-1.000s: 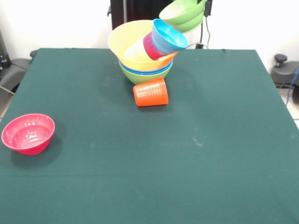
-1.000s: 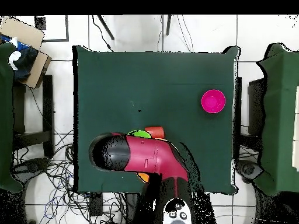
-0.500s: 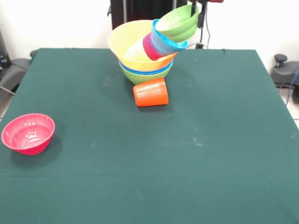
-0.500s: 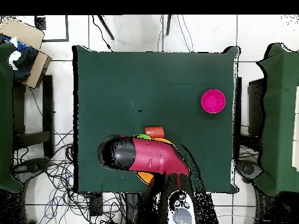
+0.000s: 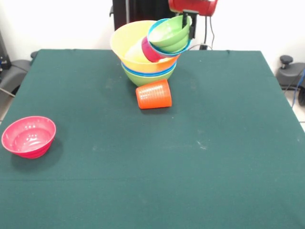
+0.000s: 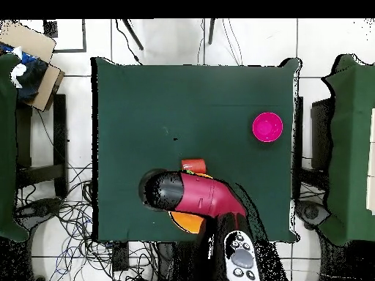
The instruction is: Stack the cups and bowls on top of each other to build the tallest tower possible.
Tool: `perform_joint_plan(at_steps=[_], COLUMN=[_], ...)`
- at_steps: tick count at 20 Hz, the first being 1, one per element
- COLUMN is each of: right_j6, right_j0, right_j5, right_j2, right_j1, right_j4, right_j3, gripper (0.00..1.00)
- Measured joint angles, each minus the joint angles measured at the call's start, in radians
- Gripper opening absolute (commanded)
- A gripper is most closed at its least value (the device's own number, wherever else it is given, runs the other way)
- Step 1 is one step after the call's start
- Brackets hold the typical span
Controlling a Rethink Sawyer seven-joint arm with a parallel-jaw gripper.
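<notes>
Tilted tower [image 5: 145, 59], orange cup [image 5: 153, 94] in front, pink bowl [image 5: 28, 136] apart.

Arm: the red and black arm [image 6: 196, 196] reaches in low from the base edge in the overhead view, its black rounded end leading.
Wrist: only a red housing [image 5: 193, 5] shows at the top edge of the front view.
Gripper: the gripper [image 5: 189, 26] hangs as a dark tip under the red housing; its opening cannot be made out.
</notes>
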Motion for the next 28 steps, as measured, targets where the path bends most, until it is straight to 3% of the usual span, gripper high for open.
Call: perform_joint_plan(at_steps=[18, 23, 28], right_j6=[0.0, 0.0, 0.0], right_j0=[-0.01, -0.03, -0.101], right_j5=[-0.044, -0.044, -0.044], right_j2=[0.005, 0.005, 0.005], right_j1=[0.021, -0.017, -0.096], right_j4=[0.0, 0.0, 0.0], right_j3=[0.015, 0.047, 0.107], gripper=[0.0, 0.0, 0.0])
